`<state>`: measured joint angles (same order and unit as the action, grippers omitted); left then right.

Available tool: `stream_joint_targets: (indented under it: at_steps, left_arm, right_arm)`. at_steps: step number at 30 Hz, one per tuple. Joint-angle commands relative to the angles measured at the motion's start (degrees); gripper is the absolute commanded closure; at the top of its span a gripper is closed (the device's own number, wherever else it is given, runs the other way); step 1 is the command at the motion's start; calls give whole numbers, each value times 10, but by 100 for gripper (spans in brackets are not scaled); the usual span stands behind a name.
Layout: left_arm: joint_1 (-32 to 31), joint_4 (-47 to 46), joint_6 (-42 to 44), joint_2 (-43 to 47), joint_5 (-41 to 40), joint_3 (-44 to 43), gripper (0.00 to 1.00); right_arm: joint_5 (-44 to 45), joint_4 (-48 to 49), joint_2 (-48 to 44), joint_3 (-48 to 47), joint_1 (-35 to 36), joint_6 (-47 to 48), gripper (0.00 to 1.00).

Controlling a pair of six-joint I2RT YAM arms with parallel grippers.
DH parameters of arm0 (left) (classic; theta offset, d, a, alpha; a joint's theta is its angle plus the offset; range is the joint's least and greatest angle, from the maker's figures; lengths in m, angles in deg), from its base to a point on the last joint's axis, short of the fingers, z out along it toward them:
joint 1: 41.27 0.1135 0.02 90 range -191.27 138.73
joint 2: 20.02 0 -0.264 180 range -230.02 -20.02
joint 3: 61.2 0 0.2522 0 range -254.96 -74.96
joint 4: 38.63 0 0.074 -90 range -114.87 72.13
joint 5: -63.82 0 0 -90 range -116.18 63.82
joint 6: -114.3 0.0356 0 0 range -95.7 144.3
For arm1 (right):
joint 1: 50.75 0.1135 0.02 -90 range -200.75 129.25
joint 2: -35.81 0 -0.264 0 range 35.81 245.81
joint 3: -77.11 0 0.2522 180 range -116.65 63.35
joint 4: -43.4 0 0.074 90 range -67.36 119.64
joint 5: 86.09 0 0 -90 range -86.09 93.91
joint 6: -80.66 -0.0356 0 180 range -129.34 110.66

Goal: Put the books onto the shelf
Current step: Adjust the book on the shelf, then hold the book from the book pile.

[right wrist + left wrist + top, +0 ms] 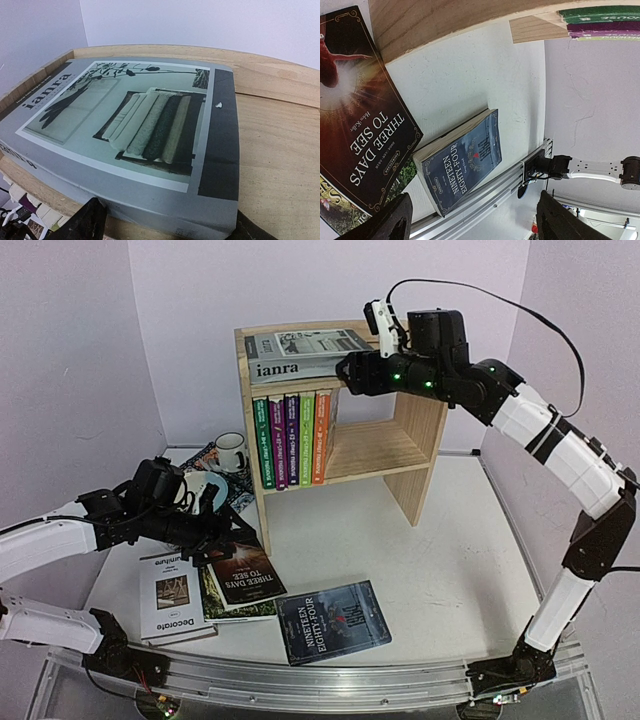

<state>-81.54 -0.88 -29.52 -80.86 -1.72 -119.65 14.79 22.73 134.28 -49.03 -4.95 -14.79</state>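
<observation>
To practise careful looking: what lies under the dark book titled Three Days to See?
A green illustrated book lies under Three Days to See, with only a strip along its edge showing. Most of its cover, title included, is hidden.

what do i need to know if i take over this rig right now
Left gripper: open, empty, low near the dark "Three Days to See" book.
Right gripper: open at the near edge of the grey "ianra" book, which lies flat on top of the light pine shelf.
Done: five thin colourful paperbacks stand upright on the shelf's inner board.
Left: four books on the white table: "Three Days to See", a green illustrated one under it, white "Decorate", dark blue "Nineteen Eighty-Four".
</observation>
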Motion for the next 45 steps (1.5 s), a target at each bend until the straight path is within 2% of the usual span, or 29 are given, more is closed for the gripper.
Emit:
stream_joint_targets:
  at_steps: [1,4,7,8,16,25,32,39,45]
  left_arm:
    - [2,-19,11,-1,7,-15,13]
    - [3,-18,11,-1,7,-13,13]
    - [3,-19,10,3,6,-13,13]
    - [3,-19,9,6,4,-12,13]
    - [3,3,13,24,-19,-10,13]
    - [3,137,43,25,-134,-65,12]
    - [3,241,31,16,-207,-77,10]
    - [3,238,18,1,-205,-41,9]
    - [2,171,27,-9,-149,-26,10]
  right_arm:
    - [-10,23,11,-25,12,14,24]
    - [-12,22,15,-29,12,15,19]
    - [-9,22,6,-23,12,14,4]
    - [-8,22,0,-19,11,15,2]
    - [3,18,-76,41,11,17,2]
    - [-1,-11,-202,178,12,-14,2]
    - [-37,-23,-296,333,12,-64,2]
    - [-136,23,-327,515,13,-147,2]
    - [-184,79,-305,627,16,-222,2]
